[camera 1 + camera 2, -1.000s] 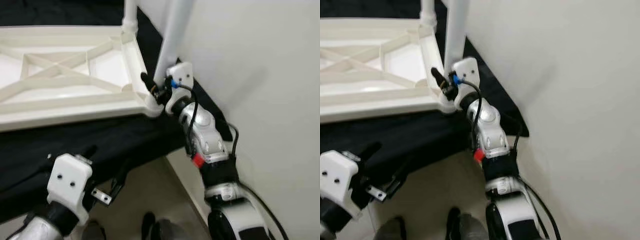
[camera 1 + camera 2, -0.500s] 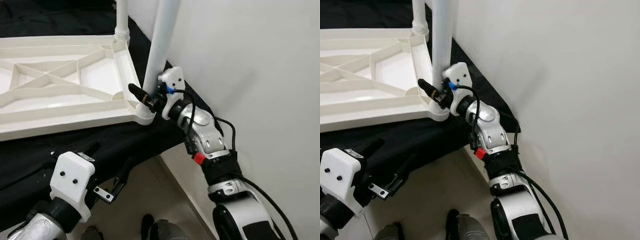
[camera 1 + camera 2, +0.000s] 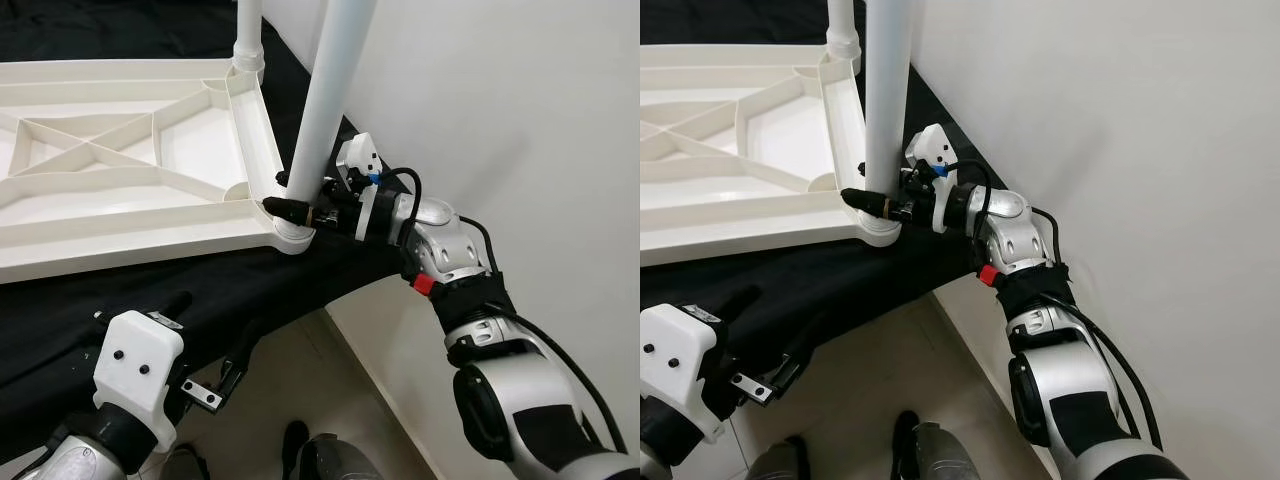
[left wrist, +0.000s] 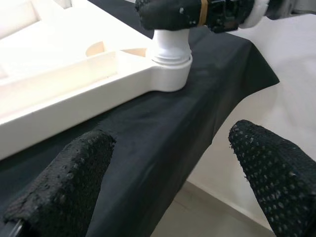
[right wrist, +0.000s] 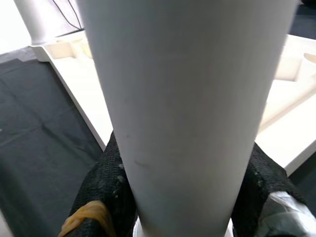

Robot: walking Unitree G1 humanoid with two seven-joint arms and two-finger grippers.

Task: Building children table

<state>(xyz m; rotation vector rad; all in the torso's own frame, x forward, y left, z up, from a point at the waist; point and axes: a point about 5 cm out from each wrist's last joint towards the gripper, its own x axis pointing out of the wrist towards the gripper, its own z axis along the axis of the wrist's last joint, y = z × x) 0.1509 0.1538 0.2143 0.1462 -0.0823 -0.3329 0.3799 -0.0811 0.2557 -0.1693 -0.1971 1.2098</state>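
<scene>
A white plastic children's table top point(image 3: 120, 170) lies upside down on a black cloth, ribs facing up. A white leg point(image 3: 335, 90) stands upright in its near right corner socket point(image 3: 293, 238). My right gripper point(image 3: 300, 200) is shut on that leg just above the socket; the right wrist view shows the leg point(image 5: 192, 98) between both black fingers point(image 5: 106, 182). Another white leg point(image 3: 248, 40) stands in the far right corner. My left gripper point(image 4: 163, 182) hangs open low at the front, over the cloth's edge, holding nothing.
The black cloth point(image 3: 200, 290) covers a low platform whose front edge drops to a pale floor point(image 3: 300, 390). A white wall point(image 3: 520, 120) runs close along the right side, just behind my right arm.
The right wrist has rolled, bringing the forearm out to the right and level while the gripper stays on the leg. The leg now stands straighter in its socket. The view shifted slightly.
</scene>
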